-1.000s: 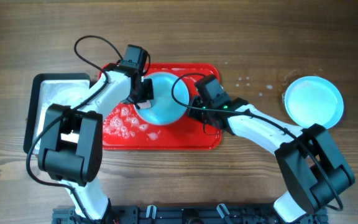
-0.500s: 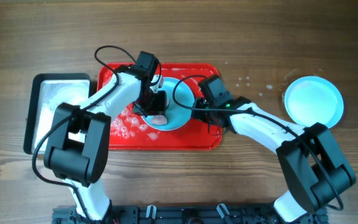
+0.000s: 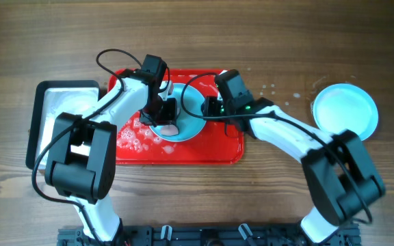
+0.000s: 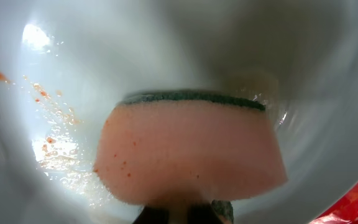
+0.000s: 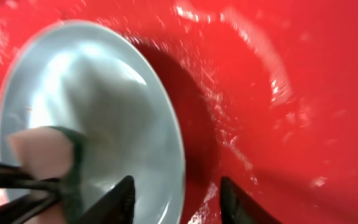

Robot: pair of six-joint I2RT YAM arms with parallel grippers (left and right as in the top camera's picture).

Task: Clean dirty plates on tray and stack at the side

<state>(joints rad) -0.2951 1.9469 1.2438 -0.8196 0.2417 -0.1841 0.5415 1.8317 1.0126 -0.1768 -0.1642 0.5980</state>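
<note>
A pale blue plate (image 3: 193, 127) lies on the red tray (image 3: 204, 152). My left gripper (image 3: 167, 121) is over its middle, shut on a pink sponge (image 4: 188, 155) with a green scouring face, pressed onto the plate (image 4: 135, 50). Orange specks dot the wet surface. My right gripper (image 3: 209, 108) is at the plate's right rim; in the right wrist view it (image 5: 179, 199) is open, one finger over the plate (image 5: 92, 93), the other over the tray (image 5: 303, 93), touching neither. A second plate (image 3: 344, 111) sits on the table at the far right.
A black-rimmed metal tray (image 3: 46, 92) holding pale liquid stands left of the red tray. White foam (image 3: 135, 137) covers the red tray's left part. Water drops (image 3: 272, 90) dot the wood between the red tray and the far plate.
My right gripper has opened and released the plate's rim. The left gripper has moved from the plate's left edge onto its middle with the sponge.
</note>
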